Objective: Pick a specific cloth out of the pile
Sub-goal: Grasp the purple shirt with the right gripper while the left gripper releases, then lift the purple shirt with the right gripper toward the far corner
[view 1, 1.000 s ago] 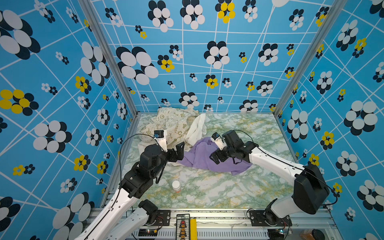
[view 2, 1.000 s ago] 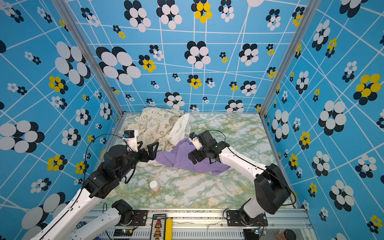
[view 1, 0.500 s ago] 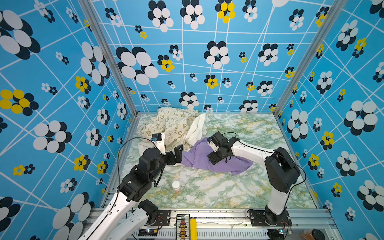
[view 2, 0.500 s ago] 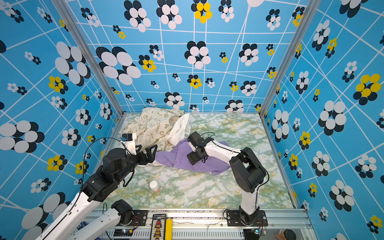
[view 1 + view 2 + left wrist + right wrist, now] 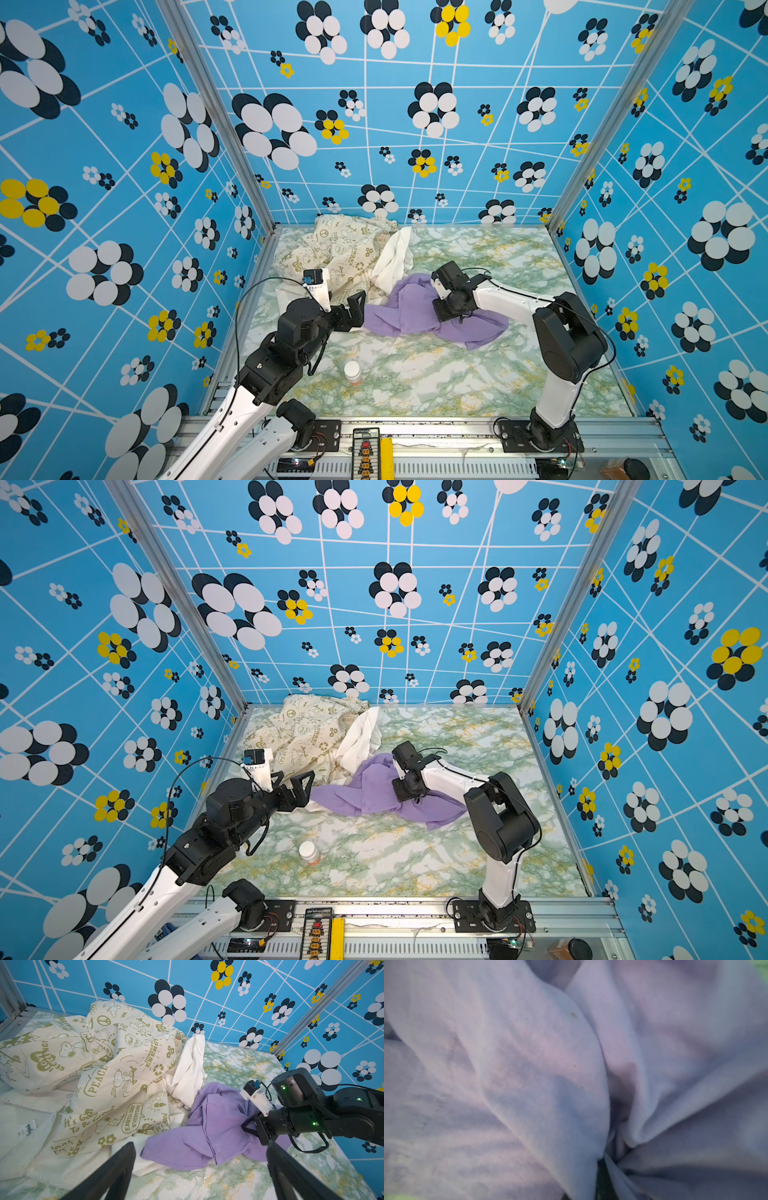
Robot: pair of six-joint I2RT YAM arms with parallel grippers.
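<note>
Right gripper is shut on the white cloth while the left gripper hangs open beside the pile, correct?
No. The right gripper is shut on the lavender cloth, not the white cloth; the right wrist view shows only purple fabric. The left gripper does hang open beside the pile.

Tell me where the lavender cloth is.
In both top views the lavender cloth lies mid-table, right of the left gripper and in front of the white cloth, with the right gripper shut on it.

The cream printed cloth (image 5: 116, 1068) reads "PEACE", "CONSERVE ENERGY", "EARTH-DAY EVERYDAY" and "It's Good To Be Green".
</note>
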